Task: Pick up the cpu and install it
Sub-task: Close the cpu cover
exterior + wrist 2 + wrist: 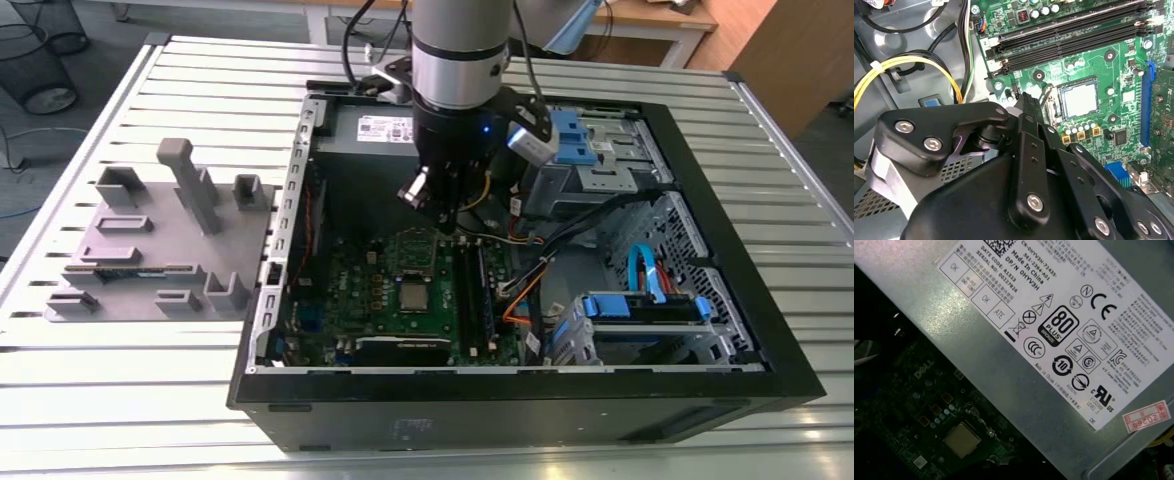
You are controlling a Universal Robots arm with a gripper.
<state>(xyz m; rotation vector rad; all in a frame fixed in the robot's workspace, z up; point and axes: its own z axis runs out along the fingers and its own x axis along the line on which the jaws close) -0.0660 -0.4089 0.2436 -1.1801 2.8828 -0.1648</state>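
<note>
Here we see the gripper (447,222) hanging mid-frame over the open computer case (694,170) in the exterior view, its fingers (1029,112) drawn together on nothing, the cpu (416,297) lying flat in its socket on the green motherboard (350,290) below, power supply (1019,345) beside it.

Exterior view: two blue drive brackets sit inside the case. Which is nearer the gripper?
The far blue bracket, just to the exterior view's right of the gripper; the near blue bracket sits by the case's near wall.
</note>
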